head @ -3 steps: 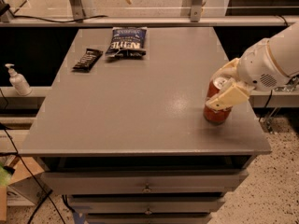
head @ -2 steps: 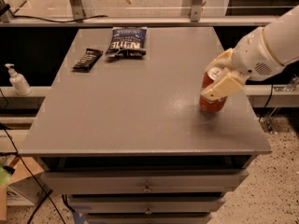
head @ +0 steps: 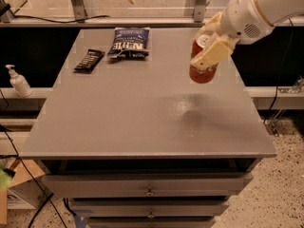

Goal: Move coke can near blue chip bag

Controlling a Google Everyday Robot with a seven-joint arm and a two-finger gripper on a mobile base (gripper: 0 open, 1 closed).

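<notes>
The grey table (head: 118, 127) with drawers carries the blue chip bag (head: 129, 42) at its far side; you see the coke can (head: 202, 74) well to the right of that bag and a little nearer to the camera, in the air above its own shadow; the gripper (head: 206, 56) is clamped on its sides, I judge so that it travels without dragging; the can's long axis is almost vertical, silver top upward, slightly leaning.

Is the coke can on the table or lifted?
Lifted: the gripper holds the coke can above the table, right side, its shadow beneath.
</notes>
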